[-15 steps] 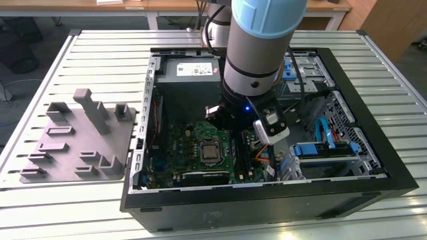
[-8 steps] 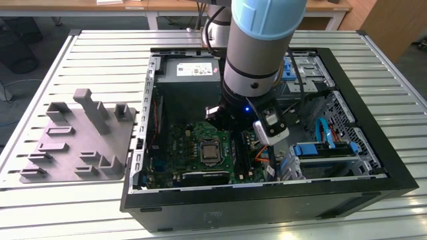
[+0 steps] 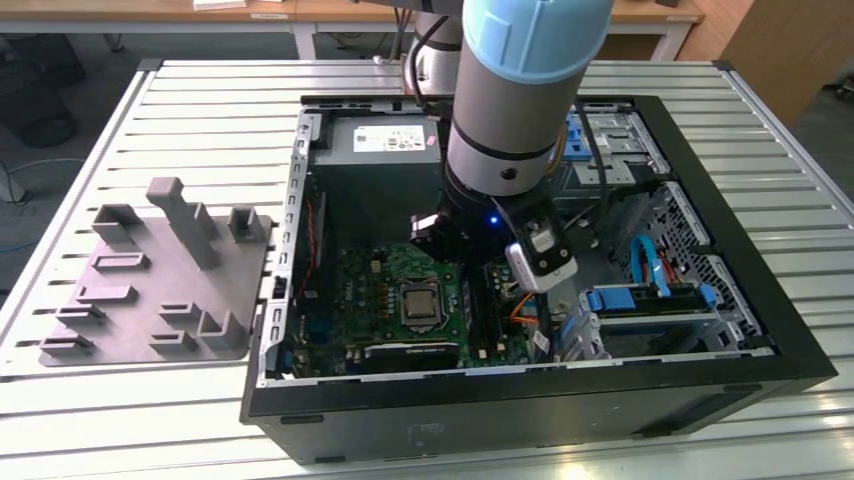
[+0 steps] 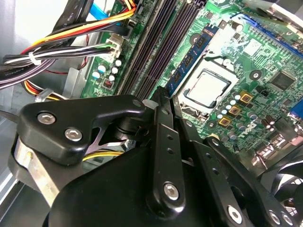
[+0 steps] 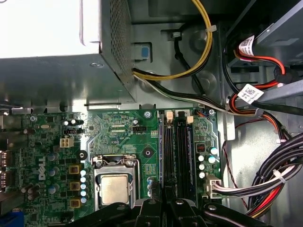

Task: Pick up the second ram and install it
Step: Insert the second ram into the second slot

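You cannot make out the second ram itself; whether it sits pinched in the gripper (image 4: 163, 94) is hidden. The fingers (image 4: 165, 137) are drawn together, hanging just above the long black memory slots (image 5: 175, 151) of the green motherboard (image 3: 387, 300), beside the processor socket (image 5: 113, 188). The arm (image 3: 521, 100) reaches down into the open computer case (image 3: 747, 330) on the slatted tabletop (image 3: 200, 110). A grey holder plate (image 3: 160, 280) lies at the exterior view's left.

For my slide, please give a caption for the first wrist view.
Wrist camera over the motherboard, with pincer above the memory slots beside the processor.
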`<state>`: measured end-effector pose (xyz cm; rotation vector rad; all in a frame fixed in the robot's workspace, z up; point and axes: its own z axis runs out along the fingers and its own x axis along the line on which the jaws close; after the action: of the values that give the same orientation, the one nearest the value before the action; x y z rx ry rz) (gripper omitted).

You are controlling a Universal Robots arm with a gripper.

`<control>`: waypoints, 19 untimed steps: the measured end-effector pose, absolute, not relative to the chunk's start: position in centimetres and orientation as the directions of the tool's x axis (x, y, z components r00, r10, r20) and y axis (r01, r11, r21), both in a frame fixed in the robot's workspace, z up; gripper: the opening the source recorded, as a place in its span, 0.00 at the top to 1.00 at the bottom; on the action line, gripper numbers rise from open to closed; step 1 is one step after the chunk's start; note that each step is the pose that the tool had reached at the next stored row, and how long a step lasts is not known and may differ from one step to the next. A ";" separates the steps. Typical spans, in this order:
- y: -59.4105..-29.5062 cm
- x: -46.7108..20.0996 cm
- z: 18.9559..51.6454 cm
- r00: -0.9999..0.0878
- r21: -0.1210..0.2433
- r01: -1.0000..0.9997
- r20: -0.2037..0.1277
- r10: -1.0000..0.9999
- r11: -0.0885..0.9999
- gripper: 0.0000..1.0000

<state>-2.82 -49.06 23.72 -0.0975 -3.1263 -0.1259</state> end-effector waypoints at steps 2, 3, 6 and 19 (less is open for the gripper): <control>-49.1 -2.8 23.6 -0.998 0.080 0.063 0.014 0.062 0.995 0.86; -49.1 -2.8 23.6 -0.998 0.080 0.063 0.014 0.062 0.995 0.86; -49.1 -2.8 23.4 -0.998 0.076 0.063 0.014 0.062 0.995 0.86; -49.6 -2.2 22.9 -0.998 0.059 0.054 0.013 0.053 0.997 0.86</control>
<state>-2.21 -49.61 22.89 -0.0842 -3.1279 -0.0933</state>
